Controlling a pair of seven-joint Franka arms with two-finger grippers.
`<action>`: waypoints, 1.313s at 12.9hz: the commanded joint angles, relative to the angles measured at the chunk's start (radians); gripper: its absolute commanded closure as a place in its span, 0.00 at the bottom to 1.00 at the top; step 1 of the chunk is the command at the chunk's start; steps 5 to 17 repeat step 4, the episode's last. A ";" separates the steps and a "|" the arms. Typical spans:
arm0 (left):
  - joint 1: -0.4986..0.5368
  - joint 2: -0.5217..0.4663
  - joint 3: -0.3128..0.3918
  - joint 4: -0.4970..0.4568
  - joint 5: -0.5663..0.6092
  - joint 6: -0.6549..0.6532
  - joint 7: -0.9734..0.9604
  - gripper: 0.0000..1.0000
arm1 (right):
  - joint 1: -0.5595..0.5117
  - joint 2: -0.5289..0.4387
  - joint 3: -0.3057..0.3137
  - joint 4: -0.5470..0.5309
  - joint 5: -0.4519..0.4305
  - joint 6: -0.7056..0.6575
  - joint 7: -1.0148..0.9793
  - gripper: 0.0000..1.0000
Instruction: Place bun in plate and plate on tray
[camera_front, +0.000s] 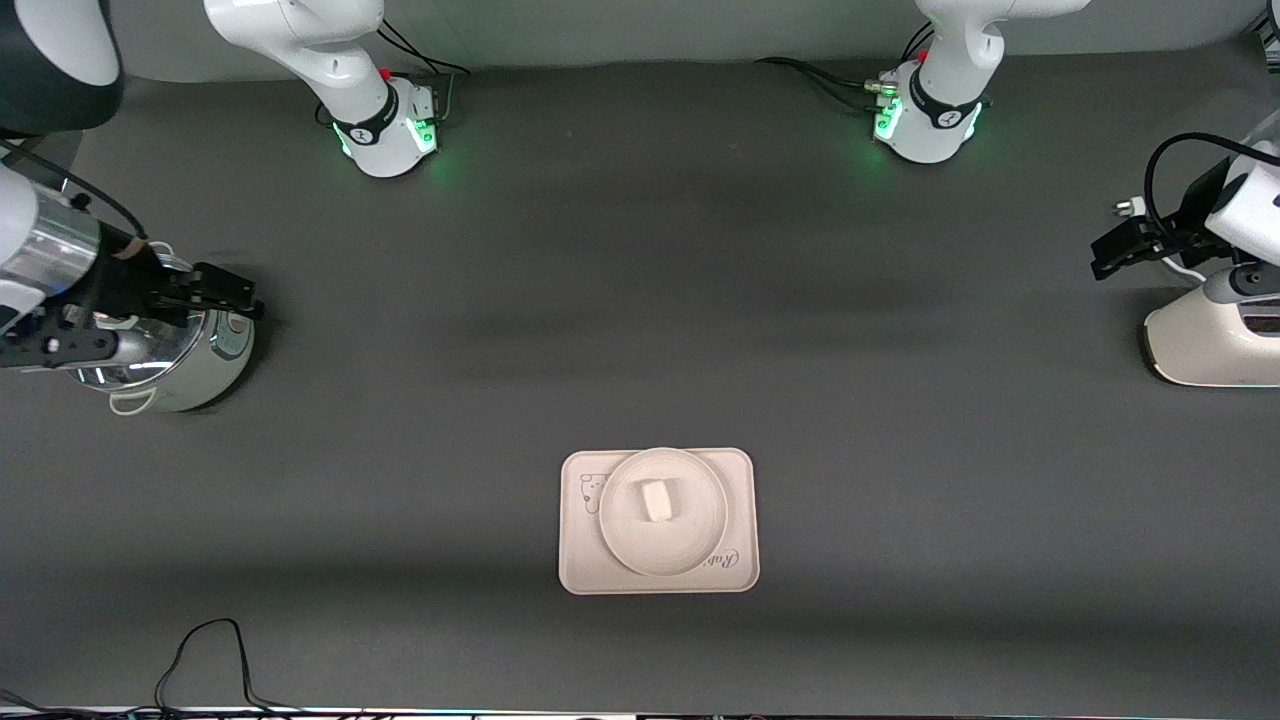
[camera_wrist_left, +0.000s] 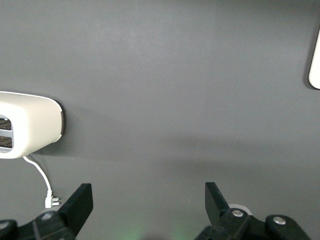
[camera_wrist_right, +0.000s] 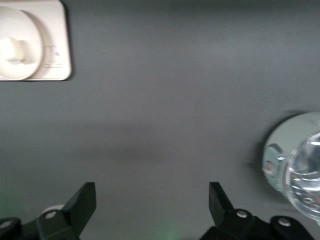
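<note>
Dark grey surface (camera_front: 640, 300): bun (camera_front: 657, 500) in plate (camera_front: 664, 512), plate on tray (camera_front: 658, 521) near the front edge. Left hand (camera_wrist_left: 147, 202) waits and right hand (camera_wrist_right: 152, 202) moves at opposite ends, fingers spread, empty.

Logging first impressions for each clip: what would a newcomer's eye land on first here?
The bun lies in the plate, which sits on the tray mid-table, near the front camera. Both arms are at the table's ends with fingers open: the right hand over a white pot with a glass lid, the left hand above a white toaster.
</note>
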 joint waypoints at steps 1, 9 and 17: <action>0.003 -0.009 0.005 0.008 -0.006 -0.010 0.009 0.00 | 0.007 -0.051 -0.022 -0.048 -0.058 0.008 -0.032 0.00; 0.002 -0.009 0.005 0.014 -0.006 -0.010 0.007 0.00 | 0.008 -0.057 -0.069 -0.053 -0.060 0.011 -0.105 0.00; 0.002 -0.009 0.005 0.014 -0.006 -0.010 0.007 0.00 | 0.008 -0.057 -0.069 -0.053 -0.060 0.011 -0.105 0.00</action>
